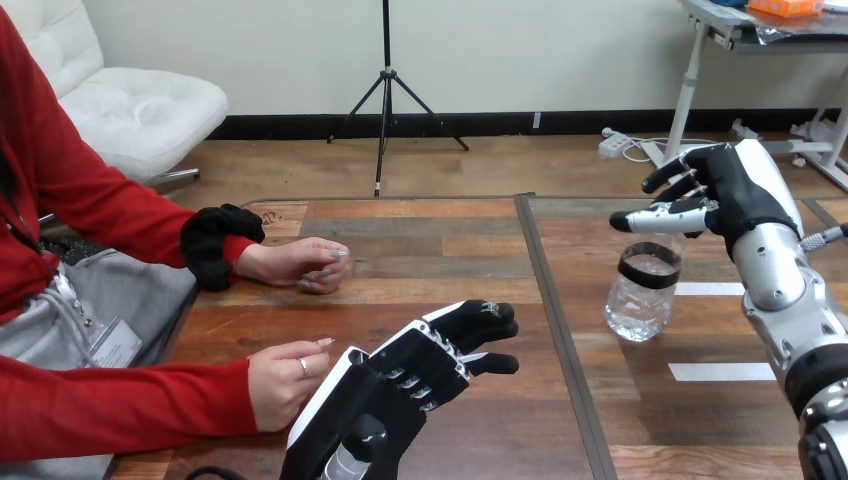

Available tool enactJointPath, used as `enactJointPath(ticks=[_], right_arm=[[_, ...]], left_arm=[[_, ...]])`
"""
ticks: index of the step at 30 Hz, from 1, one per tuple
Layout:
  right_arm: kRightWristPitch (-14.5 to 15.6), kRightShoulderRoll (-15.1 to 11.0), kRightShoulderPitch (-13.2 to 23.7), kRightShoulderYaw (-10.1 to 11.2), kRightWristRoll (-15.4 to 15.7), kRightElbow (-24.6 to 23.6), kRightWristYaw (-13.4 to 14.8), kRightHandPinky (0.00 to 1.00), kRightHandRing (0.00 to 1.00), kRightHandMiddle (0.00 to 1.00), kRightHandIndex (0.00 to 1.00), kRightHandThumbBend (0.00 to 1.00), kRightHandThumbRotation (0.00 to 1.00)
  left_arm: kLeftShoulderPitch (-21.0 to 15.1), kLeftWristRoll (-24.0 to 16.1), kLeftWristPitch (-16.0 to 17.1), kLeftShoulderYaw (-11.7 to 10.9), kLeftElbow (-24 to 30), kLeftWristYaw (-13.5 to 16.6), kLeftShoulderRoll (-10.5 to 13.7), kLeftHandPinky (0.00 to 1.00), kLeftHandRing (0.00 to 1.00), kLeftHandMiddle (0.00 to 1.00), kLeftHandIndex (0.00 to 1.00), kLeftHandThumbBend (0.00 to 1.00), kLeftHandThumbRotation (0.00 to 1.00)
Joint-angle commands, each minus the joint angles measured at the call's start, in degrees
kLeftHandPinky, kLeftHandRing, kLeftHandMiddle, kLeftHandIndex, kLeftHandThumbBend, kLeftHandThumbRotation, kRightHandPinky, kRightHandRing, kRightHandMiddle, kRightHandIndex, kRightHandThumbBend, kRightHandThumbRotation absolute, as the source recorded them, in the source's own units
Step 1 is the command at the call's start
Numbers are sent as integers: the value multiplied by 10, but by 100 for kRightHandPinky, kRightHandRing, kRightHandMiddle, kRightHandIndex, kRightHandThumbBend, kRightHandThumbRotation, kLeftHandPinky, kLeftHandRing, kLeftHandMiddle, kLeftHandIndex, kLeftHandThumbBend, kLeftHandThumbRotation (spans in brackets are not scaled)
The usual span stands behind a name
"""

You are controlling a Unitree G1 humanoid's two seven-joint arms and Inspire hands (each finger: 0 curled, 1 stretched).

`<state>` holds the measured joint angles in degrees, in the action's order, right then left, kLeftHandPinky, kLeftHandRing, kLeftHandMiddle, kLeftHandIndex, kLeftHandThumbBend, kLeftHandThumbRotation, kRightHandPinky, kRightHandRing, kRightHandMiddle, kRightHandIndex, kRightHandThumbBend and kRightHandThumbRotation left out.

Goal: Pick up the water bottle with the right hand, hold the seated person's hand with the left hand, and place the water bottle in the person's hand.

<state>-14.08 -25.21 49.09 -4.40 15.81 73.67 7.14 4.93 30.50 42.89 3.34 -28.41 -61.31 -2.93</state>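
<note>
A clear water bottle (643, 291) with a black band stands upright on the table, right of the middle seam. My right hand (722, 187) hovers just above and behind it, fingers partly curled, holding nothing. My left hand (421, 366) is held well above the table near the front, fingers relaxed and pointing right. Just to its left rests the person's hand (283, 379) at the view's lower left, close beside my left hand, with no grasp between them. The person's other hand (298, 265) lies farther back on the table, loosely curled.
The wooden table (450, 240) has a dark seam (548, 300) running front to back. Two white tape strips (720, 371) lie on the right half near the bottle.
</note>
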Motion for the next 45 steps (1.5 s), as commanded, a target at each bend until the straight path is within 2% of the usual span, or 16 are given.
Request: enactJointPath(ticks=[1, 14, 26, 37, 45], right_arm=[[-28, 11, 1, 9, -14, -44, -4, 31, 37, 43, 49, 83, 0], [-46, 24, -26, 10, -24, -89, 3, 29, 35, 42, 49, 82, 0], [-57, 30, -47, 6, -16, -114, 20, 31, 36, 43, 50, 82, 0], [-78, 27, -60, 2, -8, -115, 28, 46, 52, 55, 56, 88, 0], [-71, 28, -71, 3, -7, -128, 28, 53, 60, 63, 64, 90, 4]], left_arm=[[-35, 2, 8, -4, -2, 1, -22, 77, 87, 86, 81, 100, 82], [-43, 6, 10, -7, -9, -6, -19, 78, 88, 87, 81, 100, 82], [-50, 11, 7, -9, -15, -14, -20, 78, 88, 86, 81, 100, 82], [-50, 13, 0, -10, -11, -14, -19, 78, 88, 86, 80, 100, 81], [-49, 14, -1, -12, -10, -15, -15, 78, 88, 86, 80, 100, 81]])
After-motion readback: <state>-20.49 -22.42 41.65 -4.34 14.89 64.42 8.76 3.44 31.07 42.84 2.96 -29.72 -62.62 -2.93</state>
